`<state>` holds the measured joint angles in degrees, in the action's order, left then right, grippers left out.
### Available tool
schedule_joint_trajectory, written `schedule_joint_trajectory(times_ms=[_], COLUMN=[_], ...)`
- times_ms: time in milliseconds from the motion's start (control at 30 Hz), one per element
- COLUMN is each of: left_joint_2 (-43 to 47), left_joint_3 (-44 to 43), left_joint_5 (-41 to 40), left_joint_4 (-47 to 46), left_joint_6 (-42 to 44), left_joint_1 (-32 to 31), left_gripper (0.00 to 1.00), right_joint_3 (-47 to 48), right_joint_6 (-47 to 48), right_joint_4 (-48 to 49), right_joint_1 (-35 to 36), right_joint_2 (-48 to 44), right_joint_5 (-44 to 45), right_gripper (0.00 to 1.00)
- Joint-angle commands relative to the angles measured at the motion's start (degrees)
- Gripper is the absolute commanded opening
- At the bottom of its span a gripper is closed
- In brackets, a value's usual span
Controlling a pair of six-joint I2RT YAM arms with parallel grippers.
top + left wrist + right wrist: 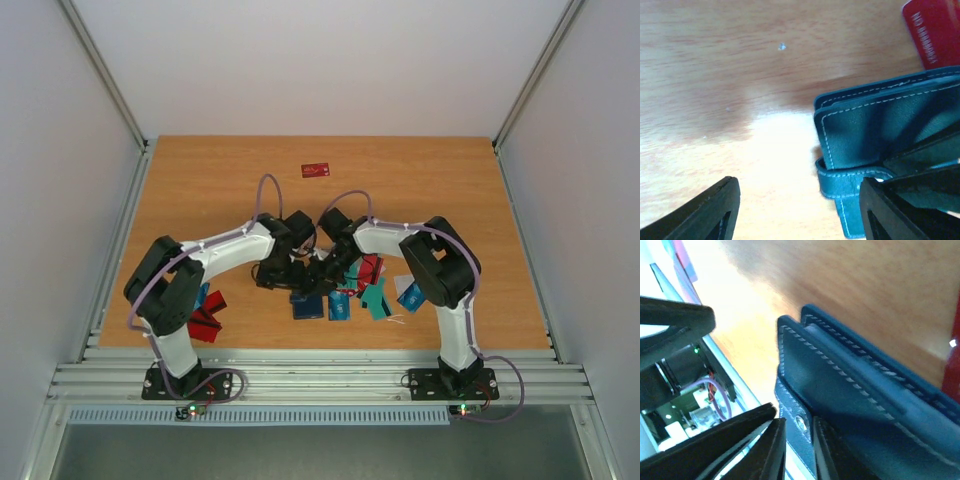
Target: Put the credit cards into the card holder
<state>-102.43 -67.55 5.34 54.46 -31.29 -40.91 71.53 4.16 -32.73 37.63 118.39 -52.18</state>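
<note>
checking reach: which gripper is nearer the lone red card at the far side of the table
Right. The left gripper sits just left of the red card's line; the right gripper is closer to that line, at about the same depth.

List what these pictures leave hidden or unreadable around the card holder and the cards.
- Top view: card holder small; arms hide both hands.
- Left wrist: holder cut off by the right edge; red card print blurred.
- Right wrist: right hand against holder's clasp, grip unclear.

A wooden table (pixel 200 190) sits between plain white walls (pixel 300 60), with a ribbed metal rail (pixel 320 380) along its near edge.
</note>
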Motion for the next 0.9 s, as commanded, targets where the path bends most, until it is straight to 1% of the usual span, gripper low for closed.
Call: schedule_joint_trajectory(times_ms=[0,133,333,367,467,500,600,633,767,867], left_joint_2=[5.6,10.6,20.1,21.9,27.4,29.5,35.3,37.1,44.4,45.8], left_joint_3=[-3.8,-1.1,6.3,7.7,10.2,10.8,11.3,11.4,11.7,11.8], left_joint_5=[-1.8,-0.7,-0.5,-0.8,-4.7,-5.1,-10.0,-11.0,-15.0,-21.5], left_joint_4=[3.7,1.8,-3.7,-4.6,-5.2,-5.4,-5.3,-5.2,-7.3,-8.8], left_joint_6=[0.9,1.7,1.5,1.6,2.3,2.8,5.6,6.4,12.4,16.2], left_joint_1=[-0.6,-0.6,-0.5,-0.5,0.0,0.4,2.5,3.8,9.3,12.9], left_gripper=[0.69,0.71,0.75,0.75,0.84,0.87,0.98,0.99,0.99,0.99], right_joint_3=[0.9,-1.0,-9.6,-10.7,-13.7,-14.1,-13.3,-12.4,-7.7,-5.3], right_joint_6=[1.4,1.8,1.2,1.2,1.3,1.8,3.4,3.9,6.3,9.3], right_joint_4=[-5.5,-7.2,-6.9,-7.0,-7.3,-7.6,-10.4,-11.8,-16.1,-17.1], right_joint_1=[0.4,-0.2,-0.7,-0.8,-1.3,-1.5,-2.0,-2.1,-3.0,-5.8], right_joint_2=[-5.5,-12.3,-25.3,-27.5,-36.7,-39.4,-45.5,-47.1,-52.4,-55.3], right_joint_5=[7.3,9.2,16.6,18.6,25.3,26.5,30.6,33.0,44.8,49.7], right_gripper=[0.24,0.35,0.55,0.62,0.81,0.85,0.95,0.98,0.99,0.99])
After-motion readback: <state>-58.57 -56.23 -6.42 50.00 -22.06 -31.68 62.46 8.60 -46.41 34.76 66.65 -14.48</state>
